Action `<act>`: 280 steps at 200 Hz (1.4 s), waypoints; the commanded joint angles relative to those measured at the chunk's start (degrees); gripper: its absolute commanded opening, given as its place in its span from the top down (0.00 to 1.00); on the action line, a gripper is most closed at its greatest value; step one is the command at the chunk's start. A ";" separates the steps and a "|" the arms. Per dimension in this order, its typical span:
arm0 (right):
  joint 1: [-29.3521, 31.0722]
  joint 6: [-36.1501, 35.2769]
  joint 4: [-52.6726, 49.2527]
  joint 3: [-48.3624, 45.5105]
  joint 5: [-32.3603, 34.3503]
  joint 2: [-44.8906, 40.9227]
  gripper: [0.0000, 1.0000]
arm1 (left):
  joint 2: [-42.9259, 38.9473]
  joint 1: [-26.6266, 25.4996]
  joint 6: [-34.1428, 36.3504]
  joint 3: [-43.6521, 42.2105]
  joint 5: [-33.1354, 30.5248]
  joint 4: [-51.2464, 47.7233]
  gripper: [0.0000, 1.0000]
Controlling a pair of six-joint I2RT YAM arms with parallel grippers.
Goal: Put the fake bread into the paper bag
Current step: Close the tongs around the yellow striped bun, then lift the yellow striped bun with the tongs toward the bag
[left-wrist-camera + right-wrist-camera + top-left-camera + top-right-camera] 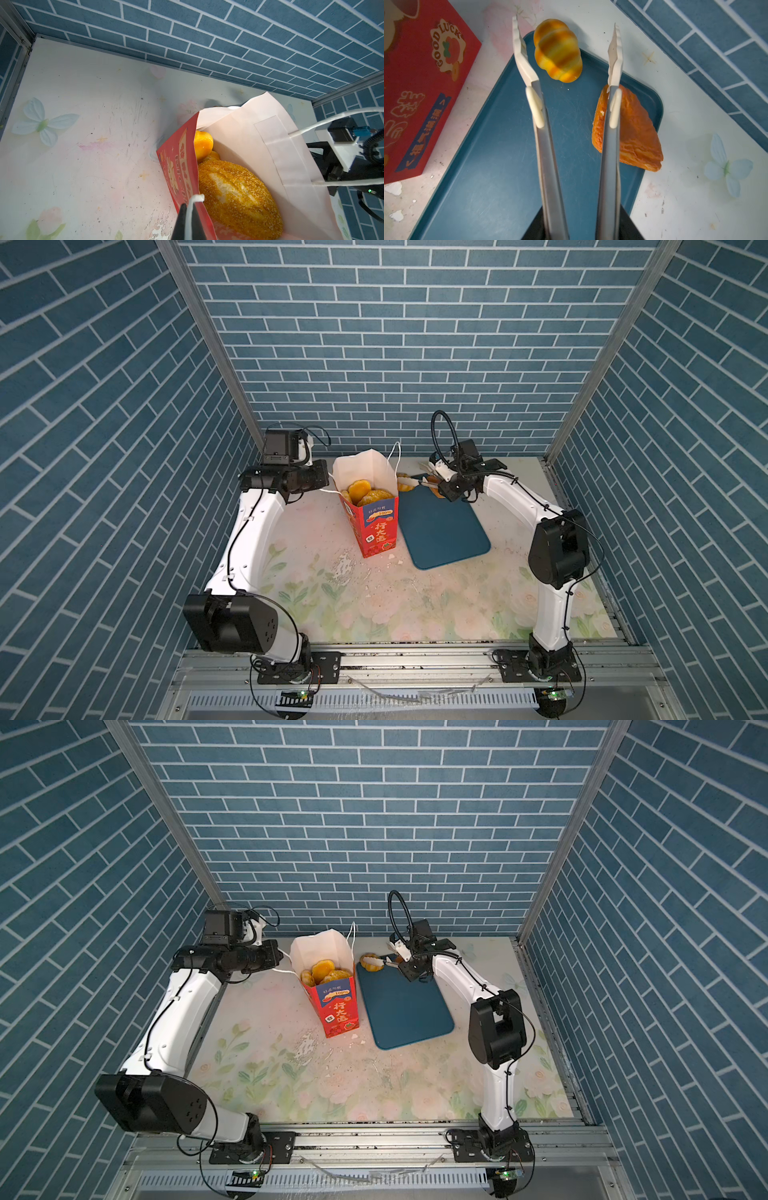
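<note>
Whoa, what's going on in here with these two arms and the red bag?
Two robot arms are bagging toy bread. The left arm's jaws pinch the white cord handle of the paper bag, which already holds several pastries. The right arm's jaws grip tongs, their tips apart above the teal tray, near a ridged bun and a flat reddish pastry not yet bagged.

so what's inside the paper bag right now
Inside the paper bag a sesame-crusted loaf lies on top, with a smooth orange bun beside it and a third piece peeking between them. Anything deeper is covered by these and the bag's walls.
</note>
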 commanded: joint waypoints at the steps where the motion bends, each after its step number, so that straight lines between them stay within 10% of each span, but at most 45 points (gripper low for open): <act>1: 0.05 -1.60 0.06 3.58 -3.24 3.23 0.58 | -0.46 0.44 0.13 0.48 -0.86 -0.87 1.00; 133: 1.14 -2.27 -1.40 4.63 -3.69 9.41 0.72 | -0.73 0.35 -0.79 -1.08 -1.02 -0.07 1.00; 280: 0.76 7.48 -2.47 -15.33 10.67 -29.22 0.81 | -4.20 0.18 -2.17 -5.39 0.06 3.06 1.00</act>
